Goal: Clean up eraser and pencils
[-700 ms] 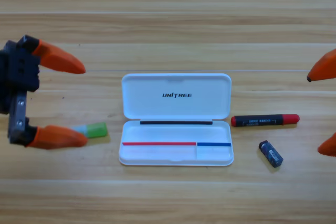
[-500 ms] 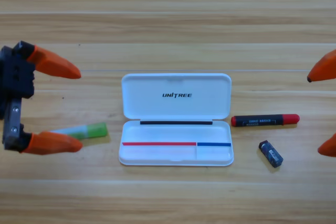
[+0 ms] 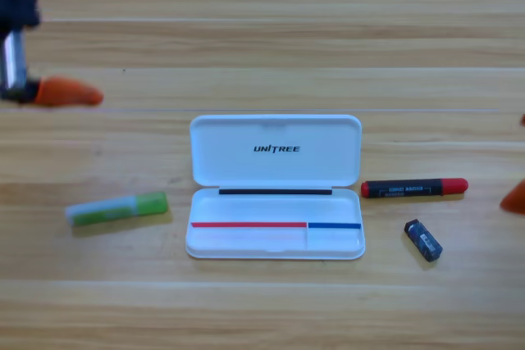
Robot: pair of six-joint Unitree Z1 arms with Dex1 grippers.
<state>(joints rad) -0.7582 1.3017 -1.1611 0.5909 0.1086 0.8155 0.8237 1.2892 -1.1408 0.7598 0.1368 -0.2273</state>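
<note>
On tabletop: green pencil (image 3: 117, 209) left of open case (image 3: 276, 186); red-black pencil (image 3: 414, 188), eraser (image 3: 423, 240) right. Left gripper (image 3: 57, 34) top-left, spread, empty; right gripper (image 3: 517, 194) at edge, state unclear. Approach green pencil mid-body, jaws across it.

We see the green pencil (image 3: 117, 209) lying nearly level, its pale end leftward, left of the white case (image 3: 276, 187). The red-ended black pencil (image 3: 414, 188) lies level just right of the case, with the small dark eraser (image 3: 423, 240) tilted below it.
</note>
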